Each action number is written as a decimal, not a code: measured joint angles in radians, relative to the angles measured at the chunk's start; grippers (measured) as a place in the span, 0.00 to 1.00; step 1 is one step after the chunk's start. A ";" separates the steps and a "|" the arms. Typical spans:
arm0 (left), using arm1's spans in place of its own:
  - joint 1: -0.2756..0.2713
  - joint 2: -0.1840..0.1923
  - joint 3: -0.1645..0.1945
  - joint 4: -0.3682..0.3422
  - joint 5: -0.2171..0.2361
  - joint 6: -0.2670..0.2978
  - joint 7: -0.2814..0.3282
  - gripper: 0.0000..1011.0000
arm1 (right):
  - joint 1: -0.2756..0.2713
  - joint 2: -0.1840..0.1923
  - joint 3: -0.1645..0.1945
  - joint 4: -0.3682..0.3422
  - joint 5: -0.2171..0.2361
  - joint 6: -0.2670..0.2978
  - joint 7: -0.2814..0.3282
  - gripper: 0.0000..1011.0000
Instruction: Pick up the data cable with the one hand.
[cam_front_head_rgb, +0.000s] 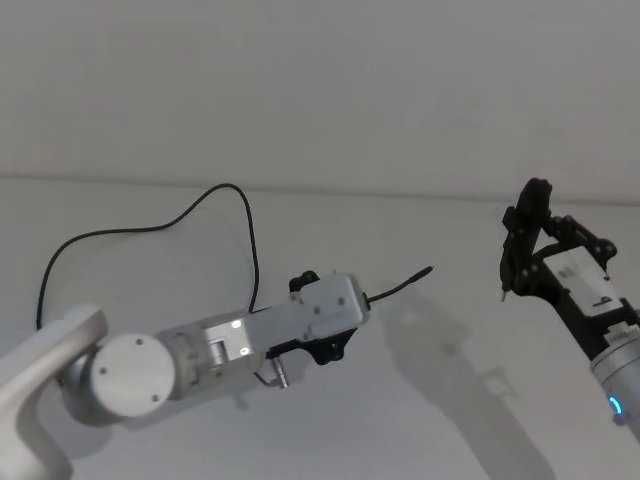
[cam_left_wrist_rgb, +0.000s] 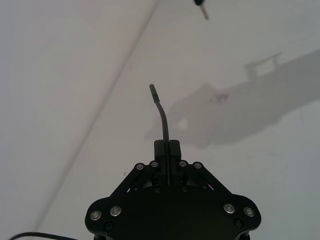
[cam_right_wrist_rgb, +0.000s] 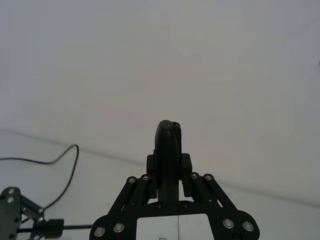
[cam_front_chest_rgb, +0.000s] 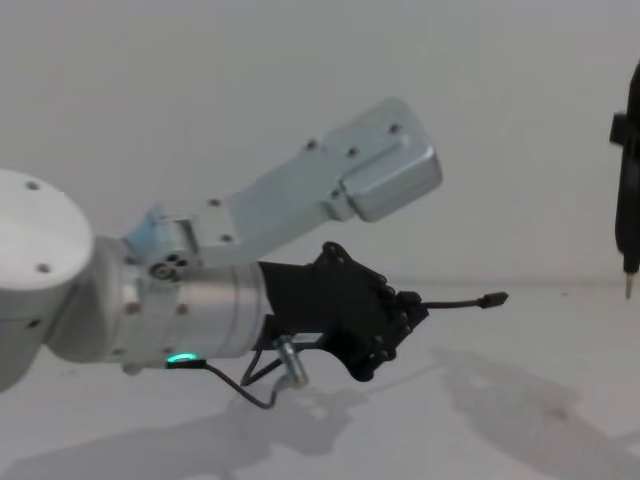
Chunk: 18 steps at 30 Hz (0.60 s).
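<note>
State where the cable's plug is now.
Head view, centre-right: the plug juts in the air from the closed left gripper, short of the right gripper.

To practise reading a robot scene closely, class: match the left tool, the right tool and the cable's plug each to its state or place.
Things:
1. left tool
2. right tool
3. plug

States or places:
A. juts out ahead of the left tool
B. raised on the right, shut on a black probe
C. shut on the cable

Pairs: 1-C, 2-B, 3-A.
</note>
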 joint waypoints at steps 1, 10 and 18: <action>0.003 0.007 -0.002 -0.004 0.000 -0.013 -0.002 0.05 | 0.000 0.000 0.000 0.000 0.000 0.000 0.000 0.27; 0.045 0.103 -0.034 -0.072 -0.010 -0.146 -0.025 0.05 | -0.017 0.018 0.021 -0.088 0.040 0.013 0.044 0.27; 0.063 0.143 -0.047 -0.101 -0.015 -0.197 -0.034 0.05 | -0.020 0.021 0.026 -0.136 0.109 0.041 0.097 0.27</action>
